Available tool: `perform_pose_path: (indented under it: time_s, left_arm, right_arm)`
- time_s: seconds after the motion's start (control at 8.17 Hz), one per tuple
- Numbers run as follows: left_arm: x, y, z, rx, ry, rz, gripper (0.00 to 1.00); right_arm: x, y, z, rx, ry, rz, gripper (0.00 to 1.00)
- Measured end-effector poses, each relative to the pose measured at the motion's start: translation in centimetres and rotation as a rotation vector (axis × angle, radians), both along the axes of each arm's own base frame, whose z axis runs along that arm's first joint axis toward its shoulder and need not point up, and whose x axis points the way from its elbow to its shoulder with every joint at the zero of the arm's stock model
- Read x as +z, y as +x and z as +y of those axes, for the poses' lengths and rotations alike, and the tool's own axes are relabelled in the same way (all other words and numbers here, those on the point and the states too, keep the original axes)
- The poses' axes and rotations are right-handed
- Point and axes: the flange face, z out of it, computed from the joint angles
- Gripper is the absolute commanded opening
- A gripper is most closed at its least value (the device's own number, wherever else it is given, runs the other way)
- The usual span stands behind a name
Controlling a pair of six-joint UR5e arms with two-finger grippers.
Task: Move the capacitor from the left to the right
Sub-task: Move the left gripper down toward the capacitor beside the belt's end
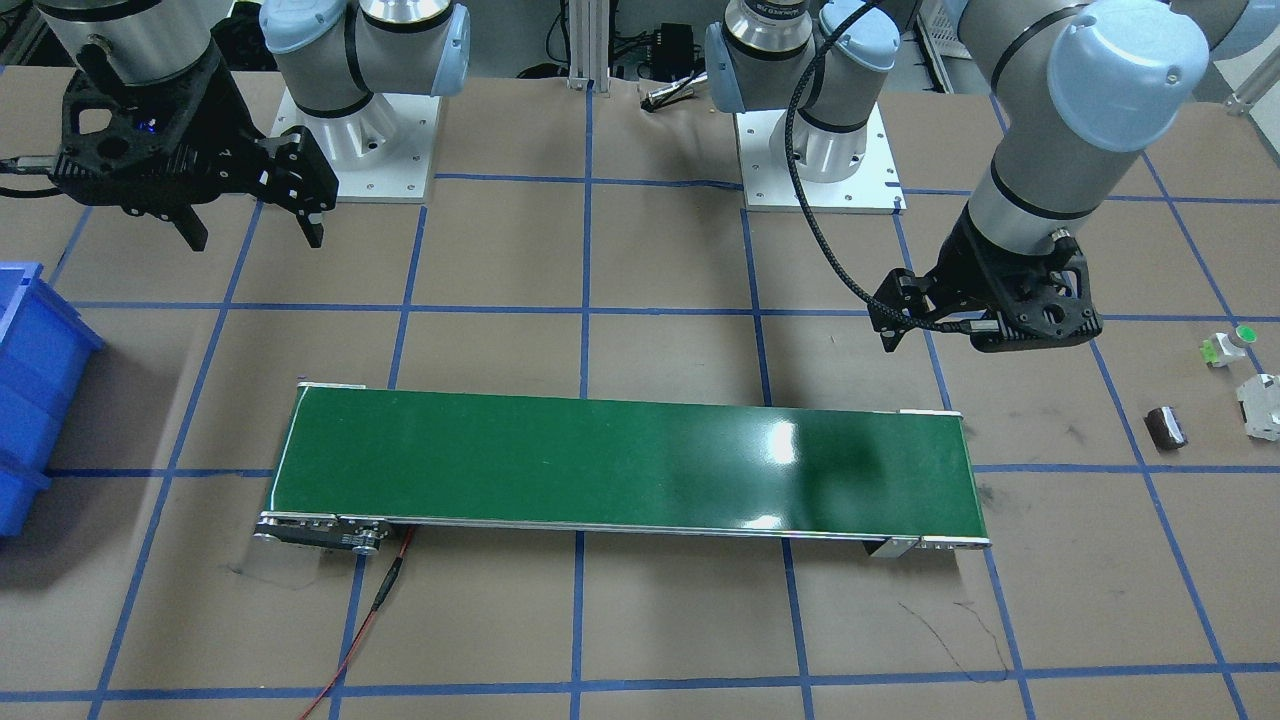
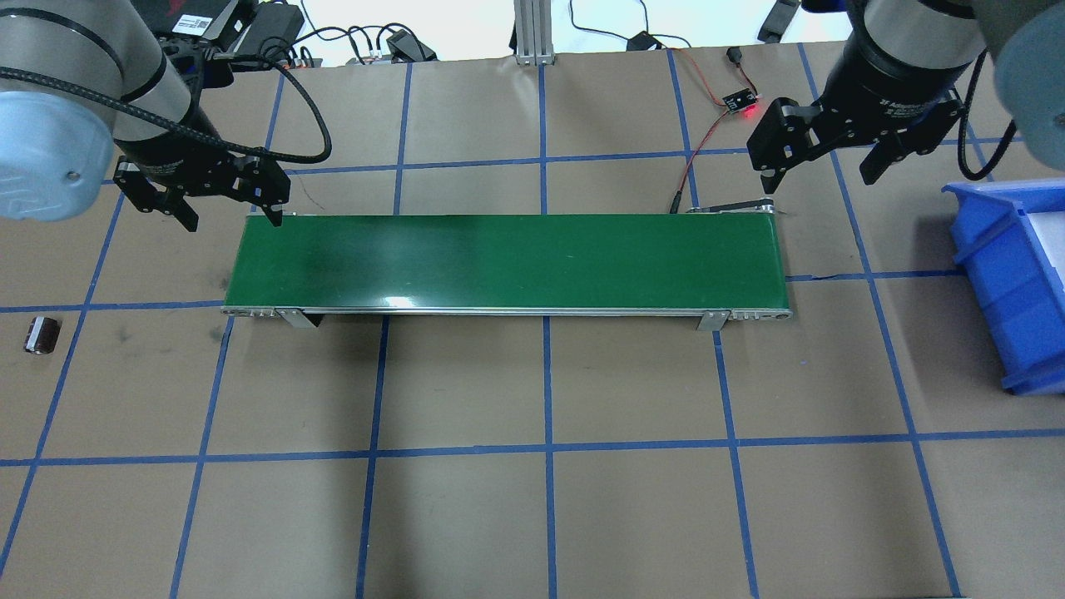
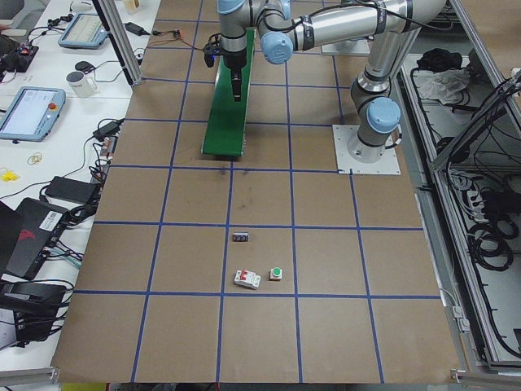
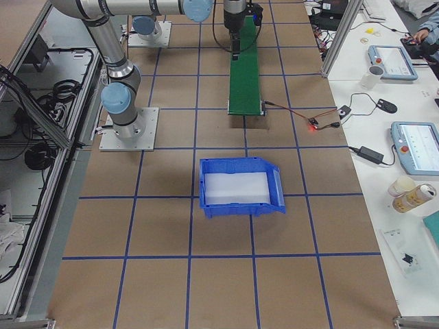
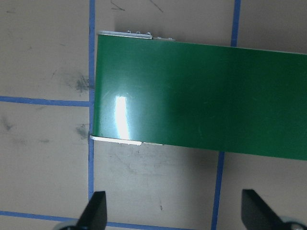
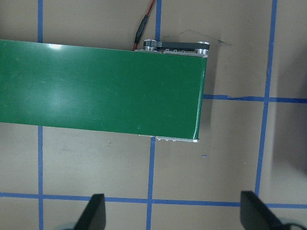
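Note:
The capacitor (image 1: 1165,426) is a tiny dark brown cylinder lying on its side on the brown table, beyond the left end of the green conveyor belt (image 1: 620,465). It also shows in the overhead view (image 2: 42,334) and the exterior left view (image 3: 241,237). My left gripper (image 2: 233,218) is open and empty, hanging over the belt's left end at its far edge, well away from the capacitor; the left wrist view (image 5: 175,213) shows both fingertips apart. My right gripper (image 2: 819,175) is open and empty above the belt's right end, as the right wrist view (image 6: 172,213) shows.
A blue bin (image 2: 1015,274) stands on the table past the belt's right end. A small white piece with a green cap (image 1: 1228,345) and a white blocky part (image 1: 1260,405) lie near the capacitor. A red wire (image 2: 699,146) runs from the belt's right end.

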Motion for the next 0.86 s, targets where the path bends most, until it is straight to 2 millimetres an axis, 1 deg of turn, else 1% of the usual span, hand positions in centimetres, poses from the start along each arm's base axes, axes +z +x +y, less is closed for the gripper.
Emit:
perform_pose_path:
  time_s: [0.24, 0.49, 0.61, 0.73, 0.86]
  left_arm:
    - [-0.3, 0.2, 0.1, 0.002, 0.012, -0.003, 1.0]
    - [-1.1, 1.0, 0.3, 0.002, 0.032, -0.007, 1.0]
    - [-1.6, 1.7, 0.1, 0.013, 0.037, -0.006, 1.0]
    - [-1.9, 3.7, -0.4, 0.042, 0.039, -0.004, 1.0]
    - [-2.2, 7.4, -0.8, 0.068, 0.04, -0.001, 1.0]
  right_arm:
    - [0.1, 0.0, 0.0, -0.001, -0.003, 0.001, 1.0]
    - [0.2, 0.0, 0.0, -0.001, -0.005, 0.001, 1.0]
    - [0.1, 0.0, 0.0, -0.001, -0.001, -0.002, 1.0]
    - [0.0, 0.0, 0.0, -0.001, 0.002, -0.002, 1.0]
    - [0.1, 0.0, 0.1, -0.001, 0.0, 0.0, 1.0]
